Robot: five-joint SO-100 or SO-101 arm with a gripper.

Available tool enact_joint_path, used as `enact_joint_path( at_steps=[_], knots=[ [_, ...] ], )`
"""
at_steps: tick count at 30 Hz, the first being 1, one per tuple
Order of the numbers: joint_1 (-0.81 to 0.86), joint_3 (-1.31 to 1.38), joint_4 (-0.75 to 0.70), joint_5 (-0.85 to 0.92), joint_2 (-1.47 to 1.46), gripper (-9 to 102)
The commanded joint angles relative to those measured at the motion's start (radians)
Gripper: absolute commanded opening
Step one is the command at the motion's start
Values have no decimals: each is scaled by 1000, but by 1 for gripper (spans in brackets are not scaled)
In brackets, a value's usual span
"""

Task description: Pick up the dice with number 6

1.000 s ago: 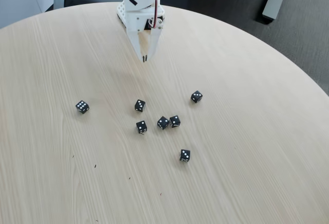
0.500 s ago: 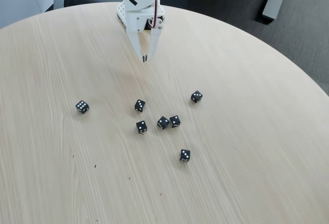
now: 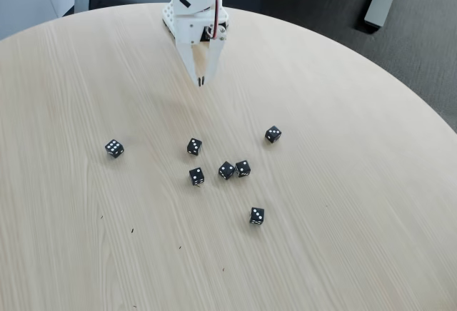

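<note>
Several small black dice with white pips lie scattered on the round wooden table [image 3: 343,254]. The die at the far left [image 3: 114,148] shows the densest face and looks like the dice with number 6, though its pips are too small to count surely. My white gripper [image 3: 201,80] hangs at the back of the table, pointing down, its fingers closed to a point with nothing between them. It is well behind all the dice, and closest to the die [image 3: 194,146] straight in front of it.
Other dice sit at the right [image 3: 273,134], in the middle as a touching pair [image 3: 226,170] [image 3: 243,168], beside them [image 3: 196,176], and nearest the front [image 3: 257,215]. The table edge curves along the right; dark floor lies beyond.
</note>
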State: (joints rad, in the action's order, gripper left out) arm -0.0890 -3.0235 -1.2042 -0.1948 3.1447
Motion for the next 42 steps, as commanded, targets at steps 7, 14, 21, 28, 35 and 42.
enact_joint_path(
  at_steps=[7,14,21,28,35,42],
  knots=[
    [5,5,2,-12,8,1],
    [-6,23,12,-67,-69,4],
    [-8,258,14,-155,-364,8],
    [-2,561,14,-216,-686,12],
    [11,775,14,-301,-925,14],
    [29,959,14,-391,-1127,16]
  ],
)
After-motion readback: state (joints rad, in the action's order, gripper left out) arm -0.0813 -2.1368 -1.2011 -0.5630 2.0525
